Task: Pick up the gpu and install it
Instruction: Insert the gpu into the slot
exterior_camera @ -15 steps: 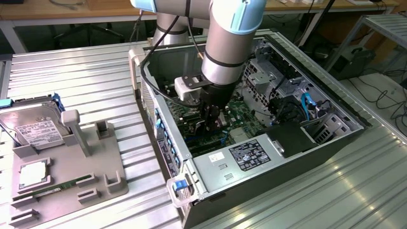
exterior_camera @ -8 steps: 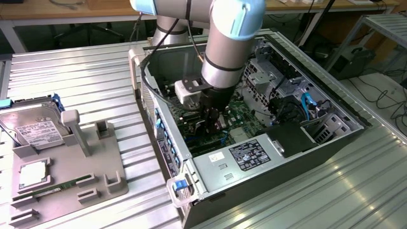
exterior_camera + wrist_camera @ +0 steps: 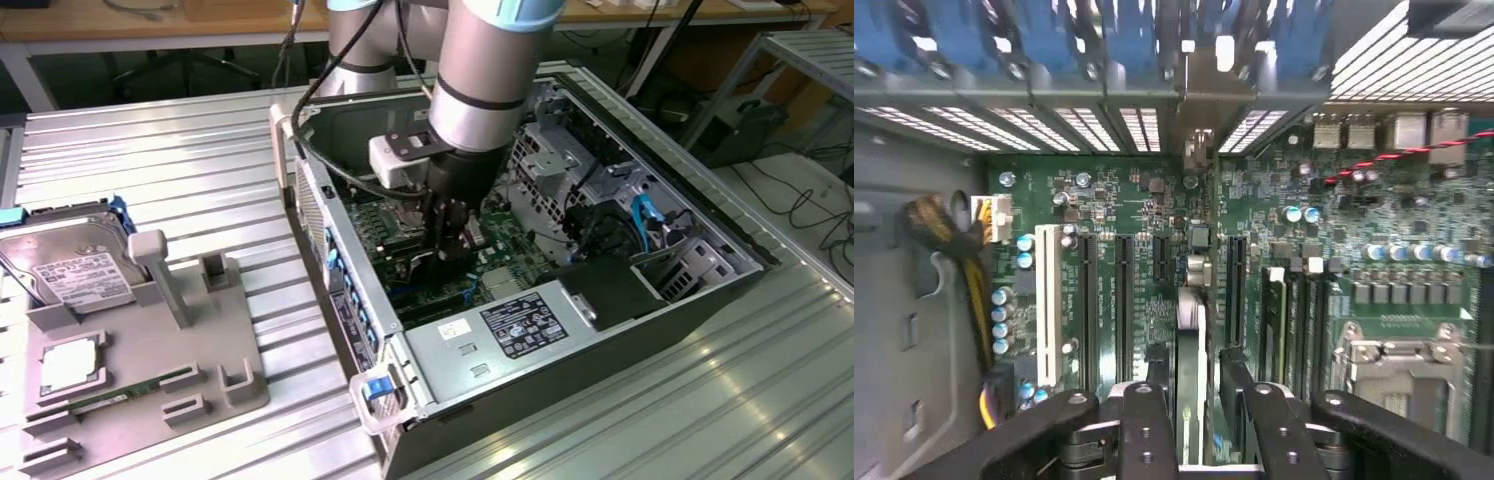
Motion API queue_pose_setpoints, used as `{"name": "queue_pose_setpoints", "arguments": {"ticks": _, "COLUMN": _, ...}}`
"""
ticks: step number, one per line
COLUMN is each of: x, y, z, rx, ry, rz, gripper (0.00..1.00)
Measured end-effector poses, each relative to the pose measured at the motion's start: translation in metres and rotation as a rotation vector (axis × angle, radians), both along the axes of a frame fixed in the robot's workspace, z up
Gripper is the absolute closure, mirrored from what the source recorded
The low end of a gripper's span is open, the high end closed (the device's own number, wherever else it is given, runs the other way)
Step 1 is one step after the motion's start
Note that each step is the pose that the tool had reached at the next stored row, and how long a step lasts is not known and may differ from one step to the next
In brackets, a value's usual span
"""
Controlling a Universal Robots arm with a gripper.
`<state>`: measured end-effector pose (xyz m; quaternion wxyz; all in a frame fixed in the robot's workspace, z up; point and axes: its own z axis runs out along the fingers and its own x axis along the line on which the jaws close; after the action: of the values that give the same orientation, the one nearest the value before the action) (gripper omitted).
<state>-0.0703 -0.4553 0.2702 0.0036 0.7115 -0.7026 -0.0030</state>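
Gripper [image 3: 1189, 385] inside PC case [image 3: 400, 330], jaws slightly spread astride gpu [image 3: 1189, 300], edge-on over motherboard [image 3: 1104, 200] slot; seating nearly done, imo.

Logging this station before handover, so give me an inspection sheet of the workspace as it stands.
Surface: ribbed metal table carrying an open computer case and a grey fixture tray.
Job's things: gpu edge-on, upright over the motherboard.
Clutter: hard drive and memory stick on the tray.
Grippers: gripper inside the case, at the gpu.
Cables: black cable beside the arm; blue cable in the case.
Surroundings: wooden desk behind; floor cables.
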Motion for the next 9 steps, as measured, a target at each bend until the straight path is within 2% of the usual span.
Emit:
{"name": "queue_pose_setpoints", "arguments": {"ticks": 3, "x": 0.000, "y": 0.0000, "z": 0.0160, "rx": 0.0003, "ry": -0.0013, "rz": 0.000, "gripper": 0.65}}
{"name": "queue_pose_setpoints", "arguments": {"ticks": 4, "x": -0.001, "y": 0.0001, "z": 0.0163, "rx": 0.0000, "ry": -0.0030, "rz": 0.000, "gripper": 0.65}}
{"name": "queue_pose_setpoints", "arguments": {"ticks": 7, "x": 0.000, "y": 0.0000, "z": 0.0163, "rx": 0.0001, "ry": -0.0031, "rz": 0.000, "gripper": 0.67}}
{"name": "queue_pose_setpoints", "arguments": {"ticks": 9, "x": 0.000, "y": 0.0000, "z": 0.0163, "rx": 0.0000, "ry": -0.0030, "rz": 0.000, "gripper": 0.80}}
